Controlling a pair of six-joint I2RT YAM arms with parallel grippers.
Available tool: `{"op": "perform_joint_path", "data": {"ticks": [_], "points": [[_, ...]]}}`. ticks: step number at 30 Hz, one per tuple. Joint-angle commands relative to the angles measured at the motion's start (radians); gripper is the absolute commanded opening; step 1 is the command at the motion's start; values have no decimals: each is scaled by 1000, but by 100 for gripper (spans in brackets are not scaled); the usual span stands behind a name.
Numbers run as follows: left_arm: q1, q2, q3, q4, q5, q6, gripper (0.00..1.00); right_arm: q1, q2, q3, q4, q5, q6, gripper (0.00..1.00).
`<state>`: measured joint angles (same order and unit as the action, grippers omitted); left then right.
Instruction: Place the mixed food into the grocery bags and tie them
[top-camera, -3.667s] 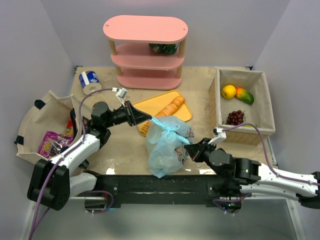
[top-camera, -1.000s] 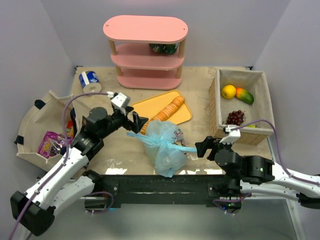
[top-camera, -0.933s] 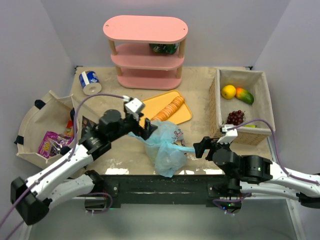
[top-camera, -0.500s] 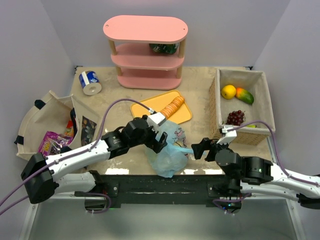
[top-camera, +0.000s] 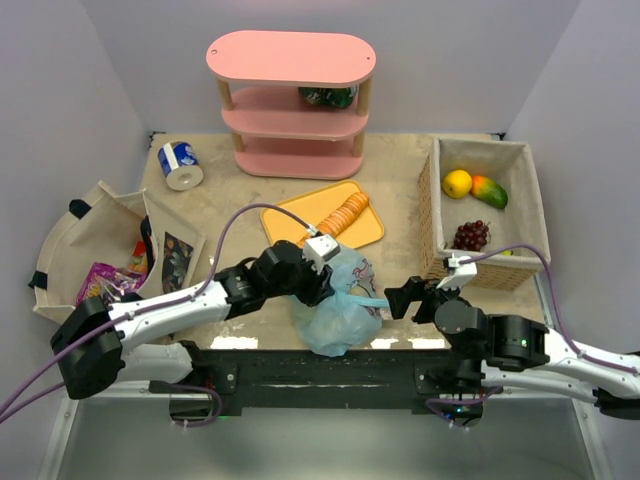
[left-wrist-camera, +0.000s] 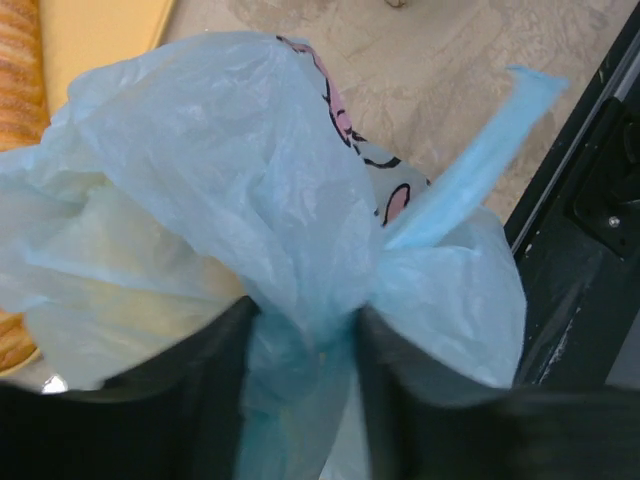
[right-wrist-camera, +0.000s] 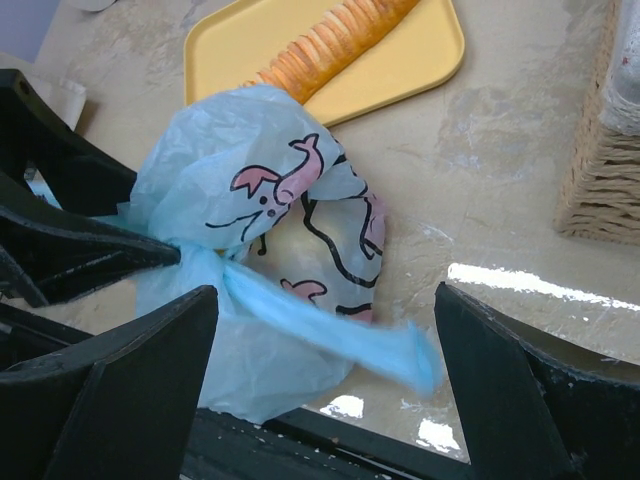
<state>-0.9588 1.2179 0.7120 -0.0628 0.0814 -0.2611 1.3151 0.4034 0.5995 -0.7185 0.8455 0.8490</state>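
Left arm (top-camera: 190, 300) reaches rightward, left tool (left-wrist-camera: 300, 400) straddling the grocery bag (top-camera: 335, 318) neck.

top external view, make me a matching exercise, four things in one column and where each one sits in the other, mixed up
Things
1. sliced loaf
2. blue-and-white can
3. grapes
4. light-blue grocery bag

Places
A. in the wicker basket
B. on the yellow tray
C. at the near edge of the table
D. lying left of the pink shelf

Pairs: 1-B, 2-D, 3-A, 4-C
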Motion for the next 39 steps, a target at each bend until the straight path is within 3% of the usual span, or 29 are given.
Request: {"op": "perform_joint_path", "data": {"ticks": [1,2,4,10,17,20,23,24,27,31,39], "points": [[-6,-11,-2,93,54,-1,28,-1,-11,2,-1,36,21,93],[-5,-18,4,93,46,3,9,-1,-12,2,-4,40,22,93],[-5,-58,30,80,-10,28,0,-1,-20,2,-10,46,28,93],[119,-162,236,-24,-109,121,0,-1,-64,-4,-24,58,45,93],[471,-166,618,-169,-195,181,0,1,-94,-7,-41,70,64,93],[578,-167,795,-215,-300,220,0,1,-89,-7,-42,73,68,93],[604,-176,868,-210,-553,331,0,1,-78,-6,-44,70,68,93],[609,-188,877,-189,-688,395,0,1,-75,-6,-42,70,68,93],[612,-257,848,-67,-883,523,0,-1,-67,-6,-36,66,61,93],[612,-359,770,82,-976,625,0,1,-52,-4,-29,60,53,93],[612,-472,537,200,-1072,726,0,-1,-41,-6,-7,33,19,93]]}}
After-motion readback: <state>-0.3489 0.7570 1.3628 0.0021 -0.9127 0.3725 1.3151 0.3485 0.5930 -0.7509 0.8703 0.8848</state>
